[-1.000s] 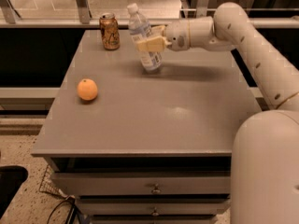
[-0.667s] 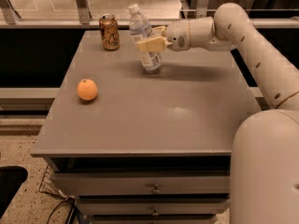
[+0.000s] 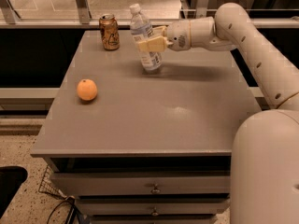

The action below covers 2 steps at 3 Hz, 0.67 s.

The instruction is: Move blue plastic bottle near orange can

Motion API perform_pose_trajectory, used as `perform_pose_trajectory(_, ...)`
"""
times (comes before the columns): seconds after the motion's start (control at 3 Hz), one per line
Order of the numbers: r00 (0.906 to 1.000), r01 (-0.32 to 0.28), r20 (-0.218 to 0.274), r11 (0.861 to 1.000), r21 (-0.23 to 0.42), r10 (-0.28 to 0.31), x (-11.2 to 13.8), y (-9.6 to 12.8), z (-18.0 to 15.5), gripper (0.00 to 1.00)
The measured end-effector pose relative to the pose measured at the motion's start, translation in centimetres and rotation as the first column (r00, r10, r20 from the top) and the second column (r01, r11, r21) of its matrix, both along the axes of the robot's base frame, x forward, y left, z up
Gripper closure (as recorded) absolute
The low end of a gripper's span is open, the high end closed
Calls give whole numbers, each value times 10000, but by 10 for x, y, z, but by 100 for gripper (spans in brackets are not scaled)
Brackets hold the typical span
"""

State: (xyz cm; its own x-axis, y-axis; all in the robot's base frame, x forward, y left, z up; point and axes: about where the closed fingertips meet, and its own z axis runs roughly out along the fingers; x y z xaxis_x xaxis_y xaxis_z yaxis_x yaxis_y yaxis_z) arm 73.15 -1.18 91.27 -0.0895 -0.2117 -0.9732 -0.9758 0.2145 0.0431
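Observation:
The blue plastic bottle (image 3: 144,37) is clear with a white cap. It leans to the left, its base near the far middle of the grey table (image 3: 154,111). My gripper (image 3: 150,43) reaches in from the right and is shut on the bottle's middle. The orange can (image 3: 109,31) stands upright at the table's far left, a short gap to the left of the bottle.
A round orange fruit (image 3: 87,89) lies on the left part of the table. My arm (image 3: 243,36) spans the far right side. Drawers (image 3: 154,189) sit under the table's front edge. A rail and dark shelf run behind the table.
The bottle and gripper have shifted very slightly; the bottle stays tilted in my grip. The can and the fruit have not moved.

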Motion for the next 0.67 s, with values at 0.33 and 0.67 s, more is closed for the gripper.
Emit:
perform_pose_trajectory(0.33, 10000, 1, 0, 10000, 0, -1, 0, 0, 0, 100)
perform_pose_trajectory(0.67, 10000, 2, 0, 10000, 1, -2, 0, 0, 0, 100)
